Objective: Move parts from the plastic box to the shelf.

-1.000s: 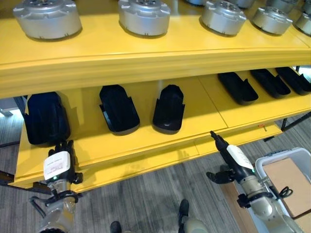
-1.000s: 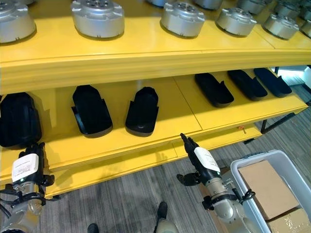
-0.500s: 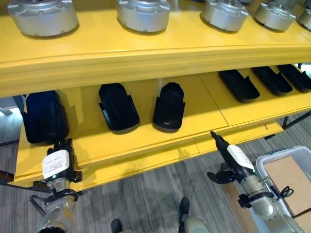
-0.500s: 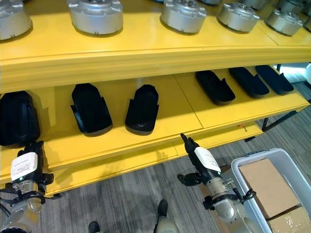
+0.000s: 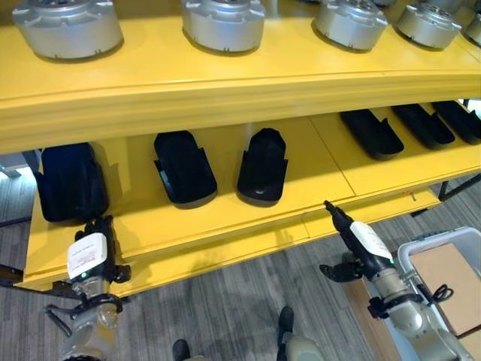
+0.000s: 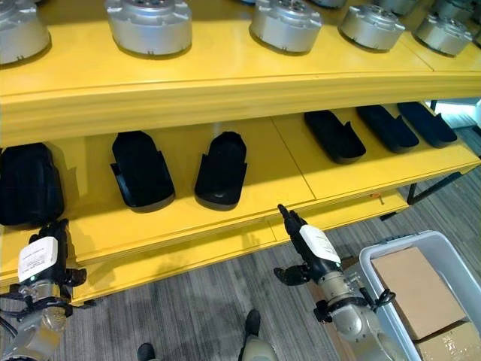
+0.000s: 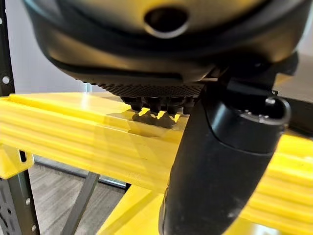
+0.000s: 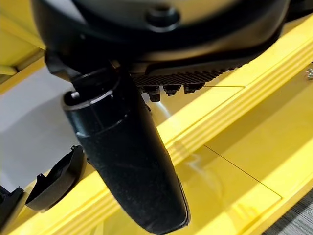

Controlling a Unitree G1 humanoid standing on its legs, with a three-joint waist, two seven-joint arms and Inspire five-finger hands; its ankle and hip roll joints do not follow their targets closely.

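Observation:
Several black moulded parts lie on the yellow lower shelf (image 5: 225,222): one at the far left (image 5: 69,182), two in the middle (image 5: 184,167) (image 5: 263,165), and three at the right (image 5: 368,134). My left hand (image 5: 89,256) is held up at the shelf's front edge below the leftmost part, fingers straight and holding nothing. My right hand (image 5: 367,242) points its straight fingers at the shelf's front edge right of the middle, thumb spread out, also holding nothing. The grey plastic box (image 6: 376,259) stands on the floor at the lower right.
Several silver round motor housings (image 5: 224,22) stand on the upper yellow shelf (image 5: 225,79). Brown cardboard boxes (image 6: 409,289) fill the plastic box. Grey floor runs below the shelf, with a dark shelf leg (image 6: 430,188) at the right.

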